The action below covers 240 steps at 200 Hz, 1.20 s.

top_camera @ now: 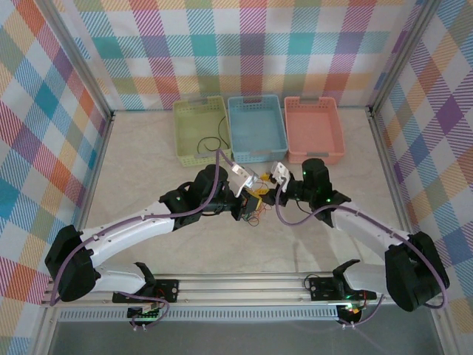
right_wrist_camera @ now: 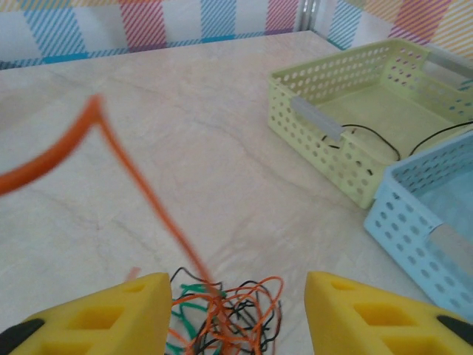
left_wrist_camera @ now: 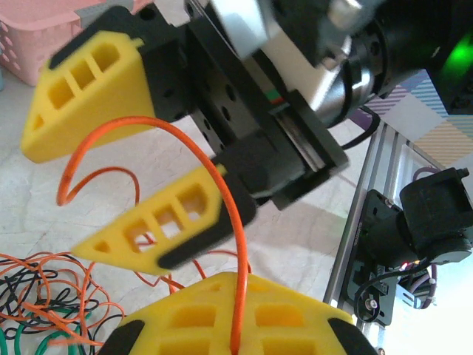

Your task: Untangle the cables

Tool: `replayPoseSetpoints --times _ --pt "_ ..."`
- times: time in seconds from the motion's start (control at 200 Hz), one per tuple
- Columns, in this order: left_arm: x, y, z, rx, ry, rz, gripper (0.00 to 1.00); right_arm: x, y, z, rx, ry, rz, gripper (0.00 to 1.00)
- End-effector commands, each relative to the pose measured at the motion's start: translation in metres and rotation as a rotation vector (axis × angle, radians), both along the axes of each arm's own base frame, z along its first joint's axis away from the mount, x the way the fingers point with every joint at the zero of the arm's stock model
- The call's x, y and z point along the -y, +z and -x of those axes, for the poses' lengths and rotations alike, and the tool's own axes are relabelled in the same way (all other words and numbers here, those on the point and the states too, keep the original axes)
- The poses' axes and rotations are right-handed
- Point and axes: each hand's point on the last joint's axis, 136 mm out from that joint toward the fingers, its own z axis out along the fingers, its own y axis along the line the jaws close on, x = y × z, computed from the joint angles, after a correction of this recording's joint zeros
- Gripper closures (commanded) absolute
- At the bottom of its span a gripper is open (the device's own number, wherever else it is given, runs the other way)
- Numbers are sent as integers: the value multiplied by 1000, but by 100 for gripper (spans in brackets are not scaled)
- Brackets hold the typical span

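My left gripper [left_wrist_camera: 236,310] is pressed shut on one orange cable [left_wrist_camera: 238,251]. My right gripper [right_wrist_camera: 236,290] stands apart, gripping nothing. The tangled cables [right_wrist_camera: 229,314] lie on the table [right_wrist_camera: 185,148], in front of the blue basket [right_wrist_camera: 347,140].

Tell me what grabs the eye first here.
A wire tangle of orange, green and black lies mid-table. The left gripper is shut on an orange wire looping up between the open fingers of the right gripper. A green basket, blue basket and pink basket line the far edge.
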Motion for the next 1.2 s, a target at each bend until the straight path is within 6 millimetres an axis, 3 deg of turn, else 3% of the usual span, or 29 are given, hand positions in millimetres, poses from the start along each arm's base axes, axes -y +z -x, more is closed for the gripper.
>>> replayPoseSetpoints --times 0.0,0.195,0.455,0.955,1.195 --pt "7 9 4 32 -34 34 100 -7 21 -13 90 -5 -27 52" --pt "8 7 4 27 -35 28 100 -17 14 -23 56 8 -4 70" --pt "7 7 4 29 -32 27 100 -11 10 -33 65 -55 29 91" --pt "2 13 3 47 -13 39 100 18 -2 -55 58 -220 61 95" --pt "-6 25 3 79 21 70 100 66 -17 -88 -25 -403 18 98"
